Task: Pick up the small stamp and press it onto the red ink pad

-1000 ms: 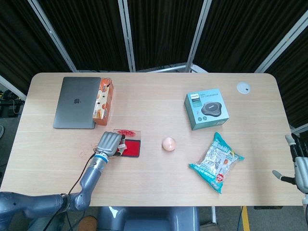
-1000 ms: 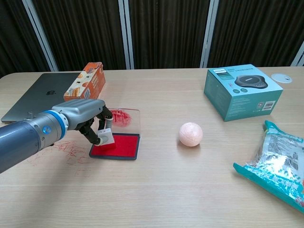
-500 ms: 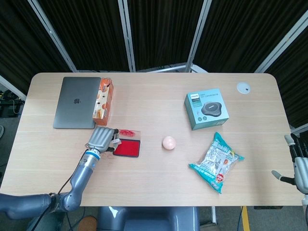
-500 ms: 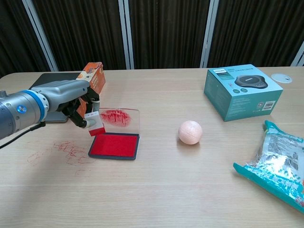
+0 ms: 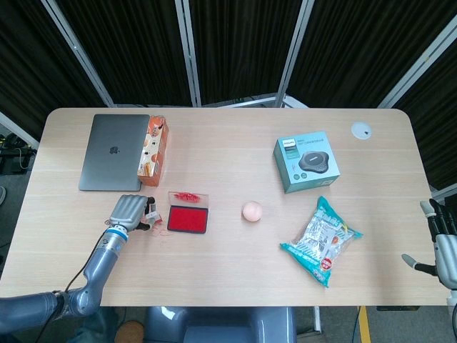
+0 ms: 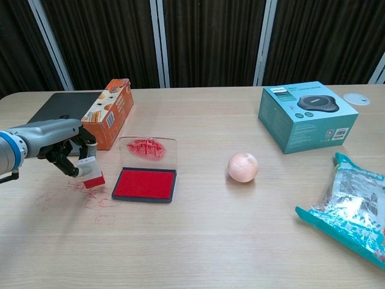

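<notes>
The left hand (image 6: 63, 144) pinches the small stamp, a white block with a red inked face (image 6: 91, 173), its fingers curled round the upper half, and holds it low over the pale wooden table (image 6: 198, 241), just off the 9 o'clock edge of the red ink pad in its dark open tray (image 6: 144, 183). In the head view the left hand (image 5: 128, 211) and the small stamp (image 5: 152, 213) sit just beside the red ink pad (image 5: 188, 219), apart from it. The pad's clear lid (image 6: 148, 150), smeared red, stands up along its 12 o'clock edge.

The stamp face looks wet with ink, so I judge the pressing is probably done. Red scribbles (image 6: 78, 191) mark the wood under and around the stamp.

Risks from here: the stamp hangs close above the bare wood, and any dip would add a fresh red print there. The pinch takes only the top of a small block, so a loosening could let it tip or drop. If it heads to the pad again, a sideways sweep might clip the tray's rim and shove it, or knock the upright lid.

The right hand (image 5: 444, 243) waits off the table's 3 o'clock edge, fingers spread wide, holding nothing
</notes>
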Tool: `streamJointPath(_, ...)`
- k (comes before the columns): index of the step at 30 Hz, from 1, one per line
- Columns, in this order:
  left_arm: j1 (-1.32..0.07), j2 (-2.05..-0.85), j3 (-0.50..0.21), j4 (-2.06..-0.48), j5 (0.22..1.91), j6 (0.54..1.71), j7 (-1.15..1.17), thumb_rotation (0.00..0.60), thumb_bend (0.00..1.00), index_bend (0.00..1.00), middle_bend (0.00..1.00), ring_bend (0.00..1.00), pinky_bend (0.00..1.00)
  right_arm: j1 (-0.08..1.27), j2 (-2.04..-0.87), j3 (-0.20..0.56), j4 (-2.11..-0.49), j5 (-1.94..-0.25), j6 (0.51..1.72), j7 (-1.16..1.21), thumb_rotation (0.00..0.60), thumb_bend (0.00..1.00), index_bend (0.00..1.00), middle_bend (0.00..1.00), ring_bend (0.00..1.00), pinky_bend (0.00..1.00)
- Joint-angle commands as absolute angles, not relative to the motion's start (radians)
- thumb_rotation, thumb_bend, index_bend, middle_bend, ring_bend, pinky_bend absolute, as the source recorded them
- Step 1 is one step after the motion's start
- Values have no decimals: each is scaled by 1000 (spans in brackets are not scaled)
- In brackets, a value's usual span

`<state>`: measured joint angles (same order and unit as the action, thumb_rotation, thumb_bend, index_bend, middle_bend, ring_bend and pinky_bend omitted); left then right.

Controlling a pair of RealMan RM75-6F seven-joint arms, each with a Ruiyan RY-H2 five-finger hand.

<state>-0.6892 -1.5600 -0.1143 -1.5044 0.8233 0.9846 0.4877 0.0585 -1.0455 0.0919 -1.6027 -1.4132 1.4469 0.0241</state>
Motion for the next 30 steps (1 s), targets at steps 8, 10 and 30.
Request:
streamJointPath(8, -687, -1583, -95, -1475, 829, 987, 506, 600, 362, 511, 523, 772, 854, 60, -1047, 93, -1601, -1410, 1445, 22, 600, 0, 0, 0, 0, 0)
streamJointPath(10, -687, -1587, -93, -1471, 829, 987, 509, 600, 361, 500, 508, 768, 852, 60, -1047, 93, -1601, -1410, 1445, 22, 600, 0, 0, 0, 0, 0)
streamJointPath(30, -673, -1565, -89, -1496, 844, 994, 504, 600, 348, 356, 251, 744, 829, 61, -1047, 92, -1602, -1412, 1443, 22, 600, 0, 0, 0, 0, 0)
